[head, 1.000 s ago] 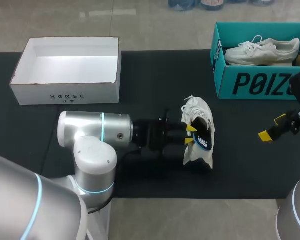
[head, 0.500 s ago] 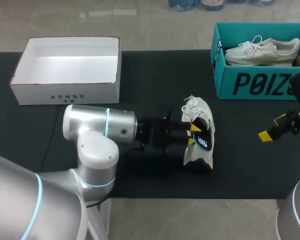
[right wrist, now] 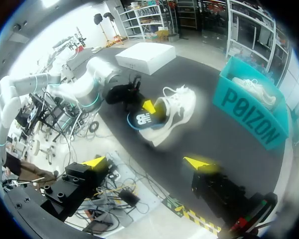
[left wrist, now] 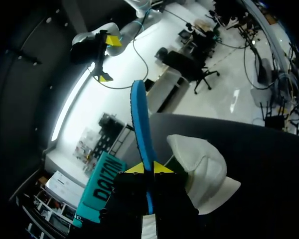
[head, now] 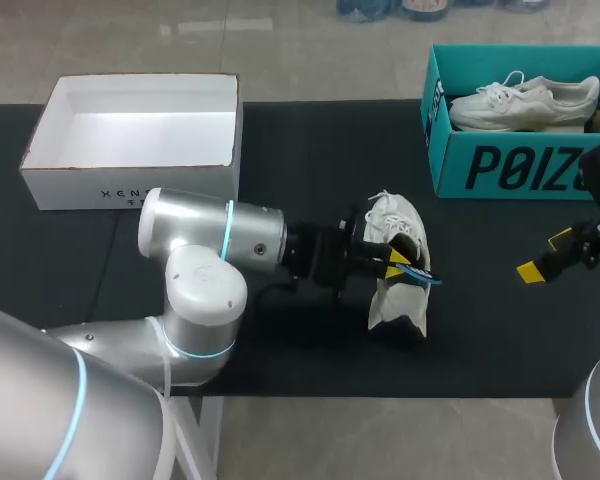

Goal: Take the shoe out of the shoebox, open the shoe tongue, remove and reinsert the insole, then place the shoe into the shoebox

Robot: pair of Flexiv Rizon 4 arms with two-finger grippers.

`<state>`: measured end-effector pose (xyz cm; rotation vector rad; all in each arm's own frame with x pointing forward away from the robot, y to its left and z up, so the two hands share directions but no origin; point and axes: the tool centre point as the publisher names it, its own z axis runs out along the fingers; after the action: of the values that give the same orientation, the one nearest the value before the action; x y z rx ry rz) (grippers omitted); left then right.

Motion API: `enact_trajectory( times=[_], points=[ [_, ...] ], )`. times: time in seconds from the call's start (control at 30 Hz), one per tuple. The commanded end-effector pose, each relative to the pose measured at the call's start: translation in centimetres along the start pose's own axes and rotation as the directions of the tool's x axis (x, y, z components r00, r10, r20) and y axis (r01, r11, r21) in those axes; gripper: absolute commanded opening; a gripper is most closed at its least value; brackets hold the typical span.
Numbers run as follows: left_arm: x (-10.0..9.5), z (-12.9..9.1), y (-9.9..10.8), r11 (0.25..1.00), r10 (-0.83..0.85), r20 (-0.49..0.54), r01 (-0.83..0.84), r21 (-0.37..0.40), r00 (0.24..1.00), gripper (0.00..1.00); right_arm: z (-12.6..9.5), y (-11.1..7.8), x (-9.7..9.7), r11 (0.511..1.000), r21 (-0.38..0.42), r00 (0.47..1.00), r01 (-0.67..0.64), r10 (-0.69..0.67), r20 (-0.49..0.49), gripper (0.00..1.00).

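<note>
A: Far left?
B: A white shoebox (head: 140, 135) is seen open on the black desk (head: 280, 150), nothing noted inside.

A: Next?
B: The left arm (head: 215, 240) is laid across the desk from the left. The left gripper (head: 388, 262) is found at the shoe's opening, pinched on the insole (head: 418, 272). In the left wrist view the insole (left wrist: 139, 119) is seen edge-on as a thin blue strip, clamped between the two yellow tips of the left gripper (left wrist: 148, 168).

A: Insole look?
B: Dark face, white print, blue rim, as shown in the right wrist view (right wrist: 142, 119). Whether its far end is inside the shoe cannot be told.

A: Shoe?
B: The shoe (head: 398, 235) is placed mid-desk, well apart from both boxes. Off-white upper, white laces bunched at the far end, collar turned toward the left gripper.

A: Right side?
B: A teal box (head: 500, 165) is set at the far right, with a second shoe (head: 525, 102), white, lying in it. The right gripper (head: 545, 254) is held above the desk's right edge, fingers spread, nothing between them.
</note>
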<state>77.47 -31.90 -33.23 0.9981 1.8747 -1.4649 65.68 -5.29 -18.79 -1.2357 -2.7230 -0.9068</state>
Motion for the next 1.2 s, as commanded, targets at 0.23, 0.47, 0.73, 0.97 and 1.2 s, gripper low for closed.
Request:
enact_trajectory(
  times=[0.23, 0.47, 0.73, 0.97, 1.2],
  points=[
    [0.0, 0.3, 2.1, 1.000, 0.026, -0.059, -0.025, 0.006, 0.998, 0.00, 0.0, -0.2, 0.1, 1.000, -0.002, 1.000, 0.000, 0.000, 0.003, 1.00],
    [-0.5, 0.4, 3.6, 0.998, 0.060, -0.084, -0.060, 0.002, 0.995, 0.00, 0.0, -0.2, 0.1, 1.000, -0.002, 1.000, 0.000, 0.000, 0.003, 1.00],
    [0.6, 1.7, 4.3, 0.999, 0.039, -0.108, -0.037, 0.017, 0.993, 0.00, 0.0, -0.2, 0.1, 1.000, -0.002, 1.000, 0.000, 0.000, 0.003, 1.00],
    [1.0, -0.4, 2.7, 1.000, 0.017, -0.101, -0.015, 0.012, 0.995, 0.00, 0.0, -0.2, 0.1, 1.000, -0.002, 1.000, 0.000, 0.000, 0.003, 1.00],
    [0.1, -2.5, 1.8, 1.000, 0.028, -0.093, -0.029, -0.009, 0.995, 0.00, 0.0, -0.2, 0.1, 1.000, -0.002, 1.000, 0.000, 0.000, 0.003, 1.00]
  ],
)
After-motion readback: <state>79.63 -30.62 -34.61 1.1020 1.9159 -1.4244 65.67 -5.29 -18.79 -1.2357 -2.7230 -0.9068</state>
